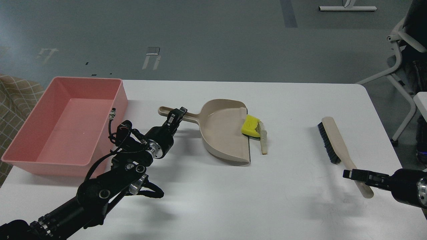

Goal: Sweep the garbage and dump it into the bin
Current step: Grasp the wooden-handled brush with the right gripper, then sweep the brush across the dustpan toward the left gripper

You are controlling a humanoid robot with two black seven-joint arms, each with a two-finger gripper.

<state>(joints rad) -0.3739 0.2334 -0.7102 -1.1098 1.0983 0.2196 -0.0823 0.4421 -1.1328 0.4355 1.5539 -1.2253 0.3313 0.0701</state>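
Note:
The yellow sponge chunk lies at the front lip of the beige dustpan, with the pale off-white strip just to its right on the white table. My left gripper is closed around the dustpan's handle. The salmon-pink bin stands at the table's left and holds nothing. My right gripper reaches in from the right, over the lower handle of the beige black-bristled brush. Its fingers are seen side-on and cannot be told apart.
The white table ends close behind the bin and dustpan. A white chair frame stands past the table's right edge. A checked cloth lies left of the bin.

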